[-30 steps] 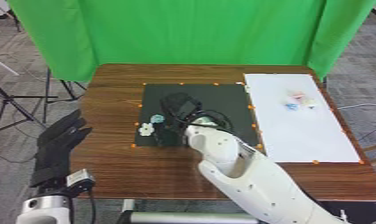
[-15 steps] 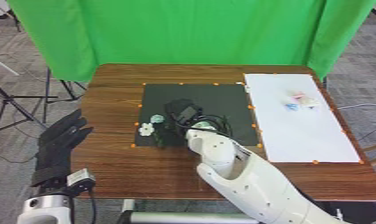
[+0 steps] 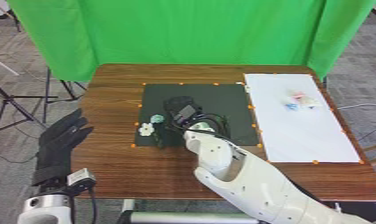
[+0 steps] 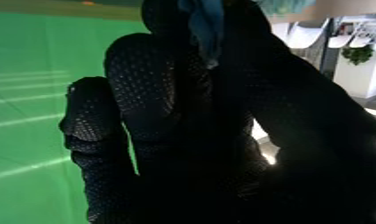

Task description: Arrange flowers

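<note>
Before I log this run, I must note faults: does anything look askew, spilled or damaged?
Nothing stands out. The white flower and pale blue flower lie close together on the black mat, and the right hand pinches something blue; I see no spill or damage.

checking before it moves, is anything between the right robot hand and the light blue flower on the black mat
Nothing visible stands between the right robot hand and the light blue flower; the white flower lies nearer the robot, outside that gap.

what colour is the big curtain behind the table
Green, seen best in the head view, where the curtain hangs behind the table.
</note>
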Controlling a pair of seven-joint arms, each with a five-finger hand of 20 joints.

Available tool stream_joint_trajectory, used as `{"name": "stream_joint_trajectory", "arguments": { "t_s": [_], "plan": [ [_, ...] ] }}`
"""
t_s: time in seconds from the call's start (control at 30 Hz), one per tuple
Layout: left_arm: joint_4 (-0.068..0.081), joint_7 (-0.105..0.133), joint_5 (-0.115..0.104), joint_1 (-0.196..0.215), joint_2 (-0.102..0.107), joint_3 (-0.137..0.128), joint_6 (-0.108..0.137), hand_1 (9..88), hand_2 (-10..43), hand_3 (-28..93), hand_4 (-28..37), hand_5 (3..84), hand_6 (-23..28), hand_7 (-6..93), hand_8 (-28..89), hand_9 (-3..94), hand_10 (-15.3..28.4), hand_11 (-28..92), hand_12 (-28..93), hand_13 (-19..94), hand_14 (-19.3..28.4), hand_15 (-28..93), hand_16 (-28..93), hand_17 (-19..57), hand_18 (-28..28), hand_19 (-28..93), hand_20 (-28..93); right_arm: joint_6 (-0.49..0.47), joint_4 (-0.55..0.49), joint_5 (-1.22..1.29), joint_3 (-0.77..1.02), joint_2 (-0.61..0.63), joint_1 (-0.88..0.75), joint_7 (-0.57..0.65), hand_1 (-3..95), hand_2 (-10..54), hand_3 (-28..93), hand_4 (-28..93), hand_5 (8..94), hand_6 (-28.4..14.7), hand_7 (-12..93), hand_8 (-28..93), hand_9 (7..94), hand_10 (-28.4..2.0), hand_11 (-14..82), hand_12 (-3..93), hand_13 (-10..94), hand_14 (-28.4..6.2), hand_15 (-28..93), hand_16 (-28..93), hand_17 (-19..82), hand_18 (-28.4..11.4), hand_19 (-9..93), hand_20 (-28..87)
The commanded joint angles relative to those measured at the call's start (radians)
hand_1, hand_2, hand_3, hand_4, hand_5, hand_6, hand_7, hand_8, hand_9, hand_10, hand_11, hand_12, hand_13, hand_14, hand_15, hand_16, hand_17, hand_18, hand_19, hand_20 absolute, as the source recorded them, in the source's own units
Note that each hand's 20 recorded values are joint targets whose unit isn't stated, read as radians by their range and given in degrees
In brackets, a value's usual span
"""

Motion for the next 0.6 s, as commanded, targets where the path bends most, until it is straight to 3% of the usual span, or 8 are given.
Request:
{"name": "stream_joint_trajectory", "arguments": {
  "t_s": [0.03,0.1,0.17,0.27,0.6],
  "plan": [
    [0.000,-0.015,0.013,0.006,-0.018,-0.004,-0.016,27.0,4.5,84,-17.7,37.8,9.5,16.5,-11,31.0,19.0,36,5,24,26.9,65,-18,-9.3,21.7,61,4,-0.064,-0.012,-0.019,0.040,-0.020,-0.013,0.003,46.5,-9.5,78,-28,70.5,-3.2,24,1,76.5,-10.1,28.3,36.1,71,-6.9,67,20,44,-17.5,93,19],
    [0.002,-0.022,0.023,0.000,-0.023,-0.004,-0.023,26.9,4.4,84,-17.5,37.8,9.5,16.4,-11,31.0,19.0,36,5,24,26.9,65,-18,-9.3,21.7,61,4,-0.083,-0.012,-0.008,0.032,-0.015,-0.007,0.022,45.3,-9.5,78,-28,68.6,-3.6,24,0,73.0,-11.3,31.7,33.4,68,-7.7,68,20,43,-17.8,93,18],
    [0.002,-0.011,0.010,-0.001,-0.014,0.001,-0.015,26.9,4.4,84,-17.5,37.8,9.6,16.4,-11,31.0,18.9,36,5,24,26.9,65,-18,-9.3,21.7,61,4,-0.114,-0.010,-0.011,0.053,-0.026,-0.019,0.015,44.5,-9.5,79,-28,67.2,-4.1,23,-5,70.2,-12.6,34.6,31.4,66,-8.5,70,20,42,-17.9,93,17],
    [0.002,-0.013,0.013,0.003,-0.018,-0.001,-0.016,27.0,4.2,84,-17.6,37.8,9.5,16.4,-11,31.1,18.9,36,5,24,26.9,65,-18,-9.3,21.7,60,4,-0.153,-0.014,-0.008,0.070,-0.034,-0.028,0.014,43.8,-9.5,80,-28,66.4,-4.4,22,-11,68.2,-13.6,36.7,30.0,65,-9.1,71,19,41,-17.9,93,16],
    [0.003,-0.024,0.023,0.000,-0.020,-0.002,-0.017,27.4,3.8,84,-17.2,37.8,9.5,16.5,-11,31.1,18.8,36,5,24,26.8,65,-18,-9.3,21.7,60,4,-0.193,-0.031,-0.012,0.118,-0.067,-0.061,-0.016,38.0,-9.5,81,-28,60.8,-8.8,20,-11,57.8,-19.0,44.1,22.1,60,-12.1,74,16,39,-18.5,93,15]
  ]
}}
